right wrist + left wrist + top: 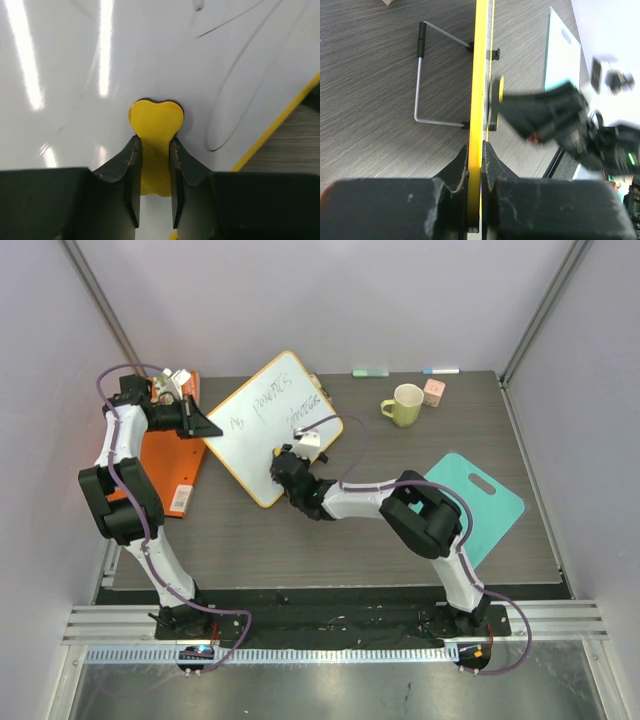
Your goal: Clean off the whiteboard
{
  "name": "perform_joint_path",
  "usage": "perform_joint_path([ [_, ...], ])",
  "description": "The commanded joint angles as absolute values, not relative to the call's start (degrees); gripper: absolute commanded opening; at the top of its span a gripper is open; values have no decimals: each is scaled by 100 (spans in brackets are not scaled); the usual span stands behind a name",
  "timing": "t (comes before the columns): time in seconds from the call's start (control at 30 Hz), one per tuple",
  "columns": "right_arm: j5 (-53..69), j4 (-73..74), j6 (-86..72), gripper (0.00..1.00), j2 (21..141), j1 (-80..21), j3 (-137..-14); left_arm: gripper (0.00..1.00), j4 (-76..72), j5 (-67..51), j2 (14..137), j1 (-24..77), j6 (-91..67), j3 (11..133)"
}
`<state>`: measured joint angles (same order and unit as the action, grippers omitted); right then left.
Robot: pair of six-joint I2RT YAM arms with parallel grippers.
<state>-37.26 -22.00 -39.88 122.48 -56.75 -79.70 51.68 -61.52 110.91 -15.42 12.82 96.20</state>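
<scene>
The whiteboard (270,430) sits left of centre on the dark wood-grain tabletop (350,540), turned at a diagonal so that one corner points to the far edge. Its thin orange-yellow frame (280,125) runs round a white face that carries dark handwriting (265,412) across its upper half. From the left wrist the board shows edge-on, with a bent wire stand (420,75) hinged out from its back.

The left claw (475,157) is pressed together on the board's left edge, the frame pinched between its two black fingers (455,170). The right claw (154,145) pinches a small yellow eraser (156,122), which lies flat against the white face near the board's lower right edge, just below the writing; a few thin pen strokes (235,85) curve past it.

Under the left arm, just beside the board, lies a flat orange folder (165,465). To the right, well apart, a teal cutting board (490,505) with a handle slot lies partly under the right arm. Near the far edge stand a pale yellow-green mug (403,405) and a small pinkish cube (433,392), with two markers (370,372) behind them.
</scene>
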Motion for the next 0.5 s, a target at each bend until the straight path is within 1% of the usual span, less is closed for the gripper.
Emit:
perform_joint_path([
  [0.0,-4228,-1599,-4763,1,12068,-5046,-7577,0,5142,-4895,11127,-1450,1977,9694],
  [0.1,-4105,-1923,-4458,1,12093,-4887,-7541,0,5150,-4861,11101,-1450,1986,9686],
  [0.3,-3490,-2188,-4069,1,12331,-4764,-7945,0,5212,-4852,11066,-1450,2021,9703],
  [0.37,-3104,-2302,-4017,1,12314,-4781,-7884,0,5229,-4851,11057,-1450,2030,9703],
  [0.47,-2613,-2898,-3868,1,12261,-4886,-7647,0,5238,-4852,11048,-1450,2039,9703],
])
